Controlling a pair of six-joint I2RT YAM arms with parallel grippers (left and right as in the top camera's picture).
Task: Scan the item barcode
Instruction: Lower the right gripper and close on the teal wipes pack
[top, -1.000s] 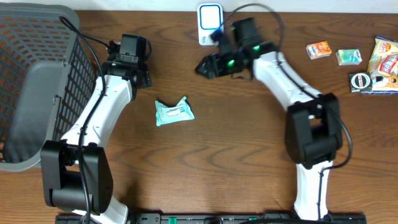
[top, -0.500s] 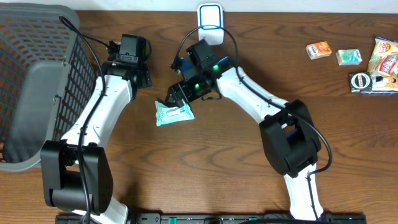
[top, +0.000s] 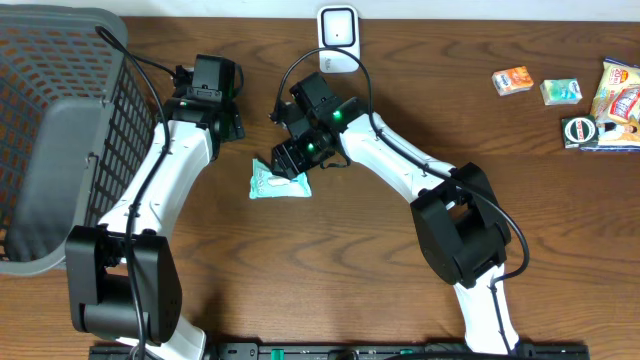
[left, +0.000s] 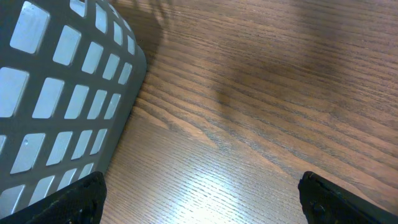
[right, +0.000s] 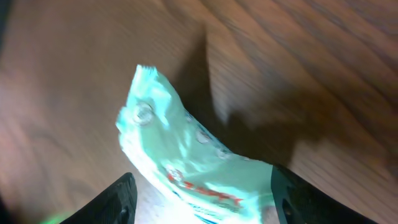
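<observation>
Straddling the packet (right: 186, 155) with the right fingers (right: 205, 200), one dark tip at each flank; pressing it or merely framing it, impossible to tell. Resting flat on the wooden surface (top: 330, 280), left of centre, and showing red print on teal wrap, too blurred for reading. Holding the left fingers (left: 199, 196) wide over bare wood, just beside the grey basket (left: 56, 93). Looking farther: white scanner (top: 338, 28) at the far edge, snack packs (top: 512, 81) far right, labels too small for reading.
</observation>
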